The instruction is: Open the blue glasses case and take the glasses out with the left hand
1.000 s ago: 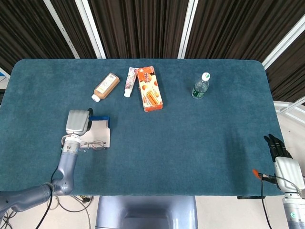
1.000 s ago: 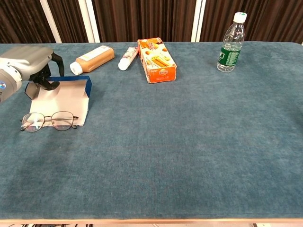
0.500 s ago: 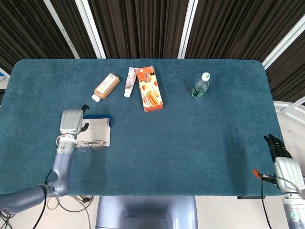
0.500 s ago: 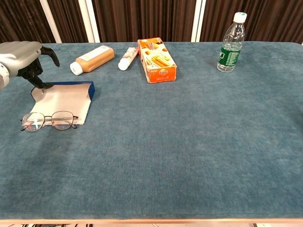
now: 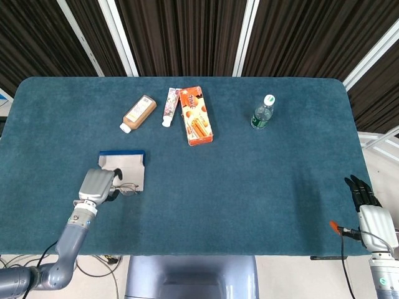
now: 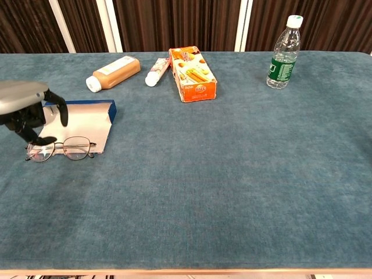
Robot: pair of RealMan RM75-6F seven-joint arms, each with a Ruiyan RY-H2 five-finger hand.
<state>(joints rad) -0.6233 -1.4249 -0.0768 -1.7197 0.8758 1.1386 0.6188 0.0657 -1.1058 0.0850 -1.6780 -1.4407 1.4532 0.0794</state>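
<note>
The blue glasses case (image 5: 123, 164) (image 6: 81, 118) lies open at the table's left, pale lining up. The thin-framed glasses (image 6: 63, 148) (image 5: 128, 187) lie on the lining at the case's near edge. My left hand (image 5: 96, 184) (image 6: 24, 108) hovers over the left end of the glasses, dark fingers (image 6: 36, 138) curled down and reaching the frame by the left lens, thumb apart. Nothing is lifted. My right hand (image 5: 365, 198) stays off the table's right edge, fingers straight, holding nothing.
At the back stand a brown bottle (image 5: 138, 113), a tube (image 5: 170, 106) and an orange snack box (image 5: 196, 115). A water bottle (image 5: 263, 112) stands back right. The table's near edge (image 6: 186, 268) runs well clear of the glasses.
My left hand has moved from the case's back left corner toward me and now hovers over the left end of the glasses. The case's raised flap still stands up. The right hand has not moved.
</note>
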